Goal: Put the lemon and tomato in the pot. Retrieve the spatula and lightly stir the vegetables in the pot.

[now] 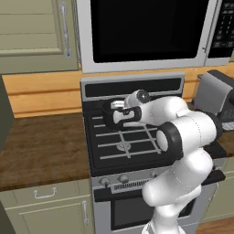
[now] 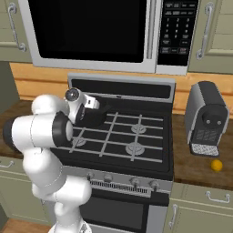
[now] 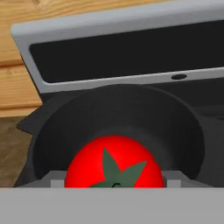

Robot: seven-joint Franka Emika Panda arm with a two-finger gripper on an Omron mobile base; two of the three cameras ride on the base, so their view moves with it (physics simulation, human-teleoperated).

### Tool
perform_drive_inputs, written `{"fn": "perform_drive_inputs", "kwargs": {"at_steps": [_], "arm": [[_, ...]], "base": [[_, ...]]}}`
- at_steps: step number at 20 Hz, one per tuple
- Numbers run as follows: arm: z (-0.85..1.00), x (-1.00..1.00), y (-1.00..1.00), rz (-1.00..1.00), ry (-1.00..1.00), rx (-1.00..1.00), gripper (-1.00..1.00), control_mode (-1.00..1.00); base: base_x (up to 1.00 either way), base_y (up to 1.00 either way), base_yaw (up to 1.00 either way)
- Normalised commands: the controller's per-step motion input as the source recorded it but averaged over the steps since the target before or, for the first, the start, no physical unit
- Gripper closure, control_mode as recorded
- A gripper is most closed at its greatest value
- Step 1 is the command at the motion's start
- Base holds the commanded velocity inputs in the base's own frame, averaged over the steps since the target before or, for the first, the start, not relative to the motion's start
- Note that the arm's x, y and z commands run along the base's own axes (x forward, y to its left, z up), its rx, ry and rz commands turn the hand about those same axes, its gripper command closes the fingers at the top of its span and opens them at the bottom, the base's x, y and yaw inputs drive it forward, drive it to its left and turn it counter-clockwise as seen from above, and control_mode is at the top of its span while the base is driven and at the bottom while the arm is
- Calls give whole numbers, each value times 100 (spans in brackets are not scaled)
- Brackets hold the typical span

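The tomato (image 3: 114, 164) sits clamped in the jaws just over the mouth of the black pot (image 3: 118, 118), which stands on the stove's (image 2: 136, 136) back left burner, while the lemon (image 2: 216, 165) lies on the bench by the coffee machine (image 2: 207, 118).

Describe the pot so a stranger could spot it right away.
Find the black stove under the microwave. On its rear left burner, beside the wooden counter, sits the pot: small, round, black, straight-sided. The gripper holds a red tomato over its mouth.
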Motion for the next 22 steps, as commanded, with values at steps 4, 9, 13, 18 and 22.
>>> {"fn": "perform_drive_inputs", "kwargs": {"at_steps": [4,9,13,18,22], "arm": [[-19,46,13,0,4,0,100,-100],[-17,33,10,0,0,0,-100,-100],[-16,35,0,0,0,0,-100,-100],[-4,19,0,0,0,0,-100,-100],[11,-13,0,0,0,0,-100,-100]], "base": [[0,0,0],[0,0,0],[0,0,0],[0,0,0],[0,0,0]]}}
